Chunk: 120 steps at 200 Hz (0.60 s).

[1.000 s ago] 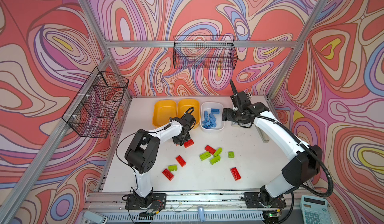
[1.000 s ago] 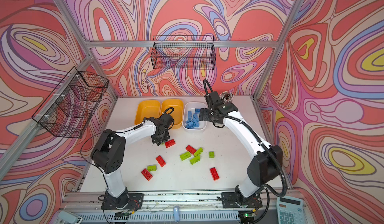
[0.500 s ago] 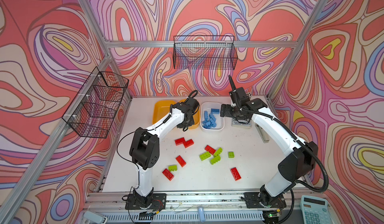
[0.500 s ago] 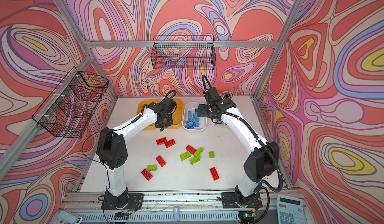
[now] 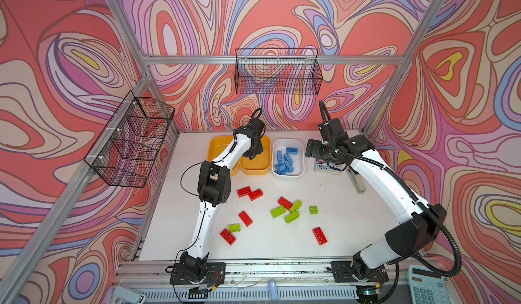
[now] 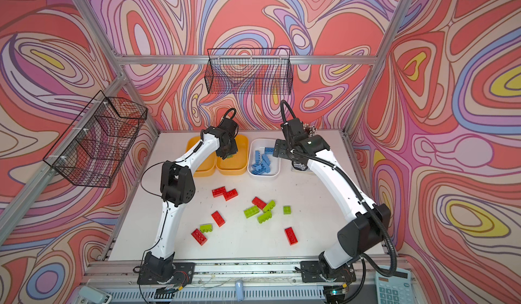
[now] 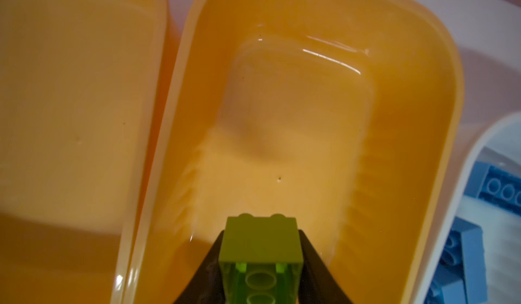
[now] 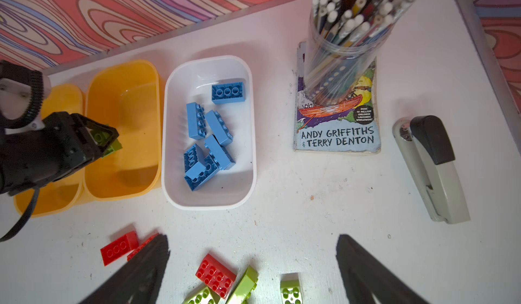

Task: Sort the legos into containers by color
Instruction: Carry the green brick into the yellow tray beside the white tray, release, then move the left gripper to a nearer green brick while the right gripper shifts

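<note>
My left gripper [image 7: 260, 232] is opening around a lime green lego [image 7: 260, 240] and hangs low over the right-hand yellow container [image 5: 255, 171], also seen in the right wrist view [image 8: 124, 187]. The green lego [image 8: 111, 144] shows there between the black fingers. The other yellow container [image 5: 214, 147] sits beside it, empty where it shows. Several blue legos [image 5: 284, 160] lie in the white container [image 5: 287, 175]. Red legos [image 5: 249, 192] and green legos [image 5: 287, 212] lie loose mid-table. My right gripper [image 8: 252, 240] is open and empty, raised right of the white container.
A paperback book [image 8: 338, 130] carries a clear cup of pencils [image 8: 346, 35]; a grey stapler [image 8: 431, 170] lies right of it. Black wire baskets hang on the back wall [image 5: 277, 71] and the left wall [image 5: 132, 142]. A calculator [image 5: 425, 285] sits off the front right corner.
My left arm has carried the green lego from the table beside the red legos up and back over the right-hand yellow container. My right gripper has drifted slightly right, staying open.
</note>
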{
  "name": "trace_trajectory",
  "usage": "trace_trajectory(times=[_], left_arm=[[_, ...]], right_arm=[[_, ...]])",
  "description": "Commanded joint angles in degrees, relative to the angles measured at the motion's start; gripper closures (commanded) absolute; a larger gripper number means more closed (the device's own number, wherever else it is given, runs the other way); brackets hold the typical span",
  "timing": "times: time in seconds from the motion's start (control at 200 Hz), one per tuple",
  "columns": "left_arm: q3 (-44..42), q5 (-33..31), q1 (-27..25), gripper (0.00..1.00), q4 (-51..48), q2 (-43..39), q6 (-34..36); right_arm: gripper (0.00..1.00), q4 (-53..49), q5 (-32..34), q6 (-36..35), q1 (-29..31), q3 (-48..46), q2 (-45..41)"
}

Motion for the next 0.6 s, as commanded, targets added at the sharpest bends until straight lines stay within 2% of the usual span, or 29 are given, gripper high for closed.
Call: trace_trajectory(times=[0.0, 0.11, 0.24, 0.336, 0.596], left_arm=[[6.3, 5.7, 1.4, 0.34, -3.6, 2.7, 0.0], [6.9, 6.9, 1.4, 0.22, -3.9, 1.3, 0.7], [3.2, 6.2, 1.4, 0.21, -6.9, -3.1, 1.9], [-6.5, 4.6, 1.4, 0.20, -6.7, -10.1, 2.9], [-42.4, 0.1, 1.4, 0.19, -3.2, -37.0, 3.7]], right_arm=[[0.02, -1.2, 3.2, 4.2, 0.2, -1.5, -2.5], [0.02, -1.1, 3.2, 5.2, 0.1, -0.7, -2.0], [0.02, -0.7, 2.2, 4.9, 0.2, 1.4, 0.5], [0.02, 0.0, 0.5, 3.9, 0.1, 3.2, 3.1], [0.02, 0.7, -5.0, 0.7, 1.9, 8.6, 11.2]])
